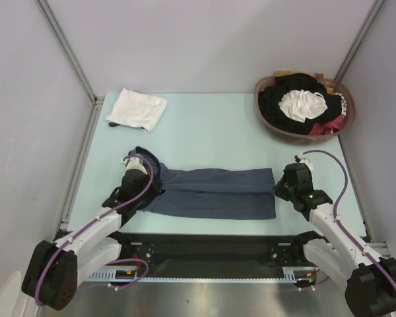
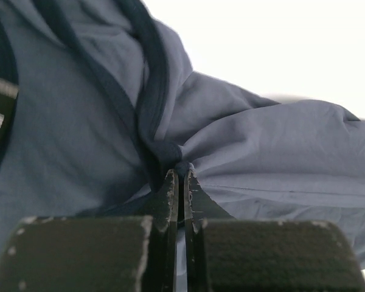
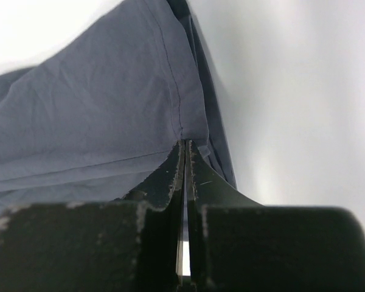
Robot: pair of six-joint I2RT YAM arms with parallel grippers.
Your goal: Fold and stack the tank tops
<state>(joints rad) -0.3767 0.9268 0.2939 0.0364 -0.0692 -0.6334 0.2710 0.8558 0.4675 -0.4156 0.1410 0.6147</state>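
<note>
Top external, six o'clock: move left claw (image 1: 155, 181) and right claw (image 1: 277, 188), both clamped on grey tank top (image 1: 218, 197), together, cloth taut, edges matched.

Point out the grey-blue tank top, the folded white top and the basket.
grey-blue tank top (image 1: 218, 195), top view, middle of its body.
folded white top (image 1: 137, 109), top view, its centre.
basket (image 1: 258, 104), top view, left rim.

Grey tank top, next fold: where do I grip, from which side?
Likely its short ends: the grey tank top lies as a long left-to-right strip; left gripper on the strap end from the left, right gripper on the hem from the right.
</note>
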